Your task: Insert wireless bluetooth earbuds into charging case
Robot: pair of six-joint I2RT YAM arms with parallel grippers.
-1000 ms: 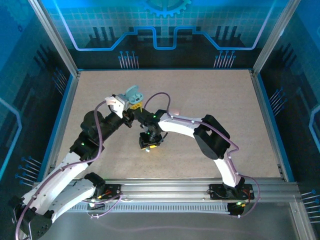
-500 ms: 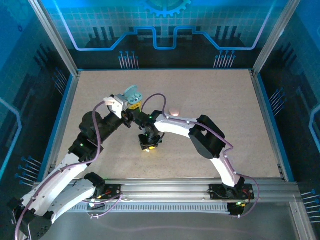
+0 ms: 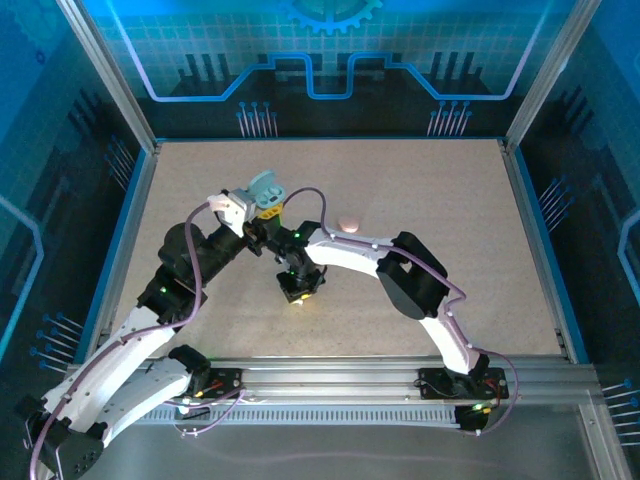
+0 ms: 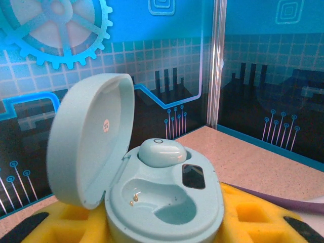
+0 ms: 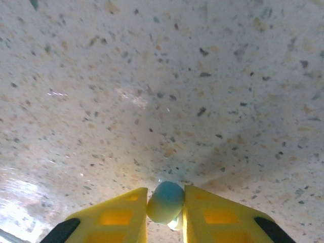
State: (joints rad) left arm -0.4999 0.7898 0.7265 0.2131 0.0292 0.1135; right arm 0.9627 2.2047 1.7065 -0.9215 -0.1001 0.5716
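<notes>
Earbud (image 5: 164, 201), light blue, pinched by right tool (image 5: 165, 206); left tool (image 4: 162, 230) grips open case (image 4: 167, 202); lid sticker (image 4: 106, 125) illegible.

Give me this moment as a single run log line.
left jaws: shut on open charging case, seated earbud in one slot, other empty | right jaws: shut on loose earbud at table

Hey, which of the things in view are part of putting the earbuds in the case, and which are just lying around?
Part of the job:
light blue charging case, open, in the left tool
seated earbud inside it
loose light blue earbud, pinched by the right tool

Lying about:
pink rounded item on the table
</notes>
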